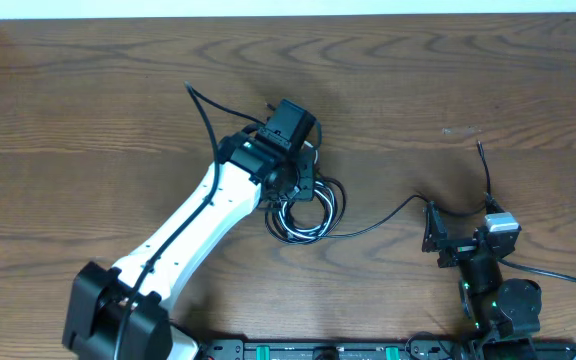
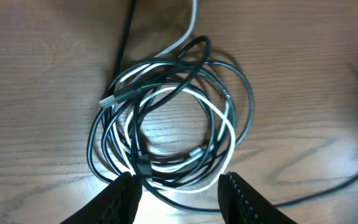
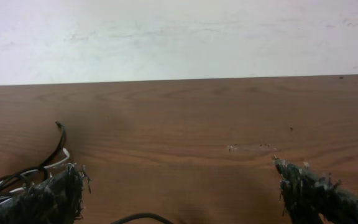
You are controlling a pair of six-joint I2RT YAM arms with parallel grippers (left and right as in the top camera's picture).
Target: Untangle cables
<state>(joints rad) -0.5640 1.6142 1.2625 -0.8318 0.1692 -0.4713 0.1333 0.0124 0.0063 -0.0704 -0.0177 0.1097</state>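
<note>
The cables (image 1: 306, 218) lie as a tangled coil of thin black strands and one white strand on the wooden table (image 1: 88, 120). My left gripper (image 1: 294, 192) hovers over the coil's near side. In the left wrist view the coil (image 2: 185, 62) fills the middle, and the left gripper (image 2: 178, 190) is open, its fingers (image 2: 126, 196) straddling the coil's lower loops without pinching them. One black strand (image 1: 378, 222) trails right toward my right gripper (image 1: 432, 232). That gripper (image 3: 178, 169) stands open with nothing between its fingers. The coil's edge (image 3: 17, 177) shows at the far left of the right wrist view.
The left arm's own black cable loops up and left past it. A thin black cable end (image 1: 482, 155) rises above the right arm. A pale scuff (image 1: 460, 130) marks the wood at the back right. The table's far edge meets a white wall (image 3: 179, 37).
</note>
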